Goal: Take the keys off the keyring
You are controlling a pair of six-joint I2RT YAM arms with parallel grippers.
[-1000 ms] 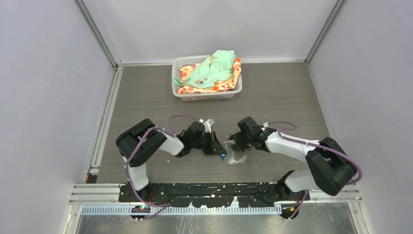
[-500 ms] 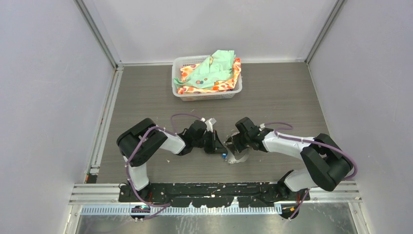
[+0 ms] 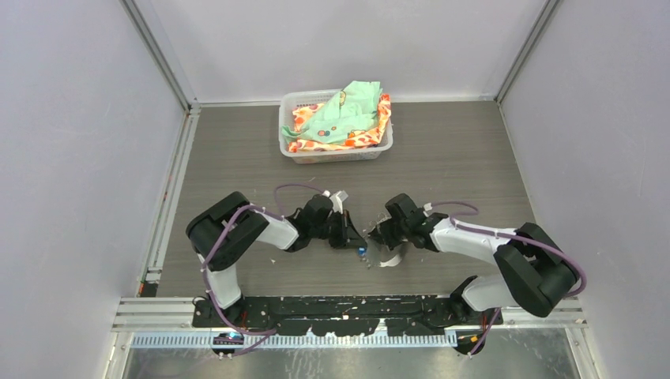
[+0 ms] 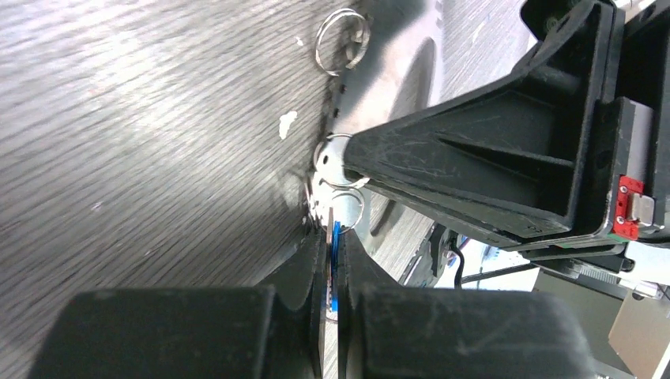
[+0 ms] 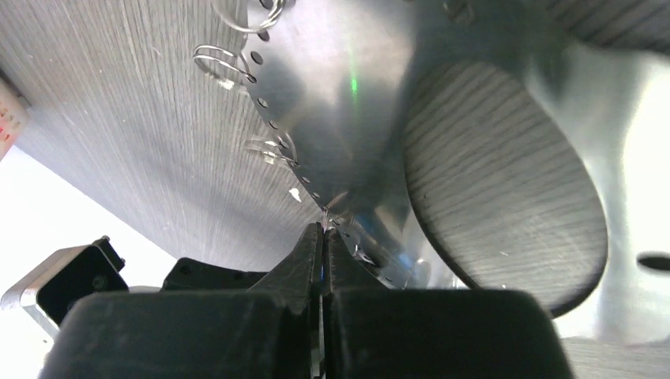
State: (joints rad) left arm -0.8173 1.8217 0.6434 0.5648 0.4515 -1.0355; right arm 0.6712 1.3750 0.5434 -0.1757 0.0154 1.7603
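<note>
Down at 6 o'clock on the table (image 3: 237, 158), both arms meet tip to tip. Left gripper (image 4: 333, 237) is clamped on the keys (image 3: 361, 253) by the blue tag (image 4: 334, 264). Right gripper (image 5: 324, 233) is pinched together on the keyring (image 5: 340, 103) rim, keys at its 9 o'clock edge. Basket (image 3: 340, 155) sits at 12.

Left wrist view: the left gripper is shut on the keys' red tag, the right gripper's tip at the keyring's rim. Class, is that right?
No, the tag is blue, not red, as the left wrist view shows. The left gripper is shut on the keys by that tag, the right gripper with its tip at the keyring rim.
</note>
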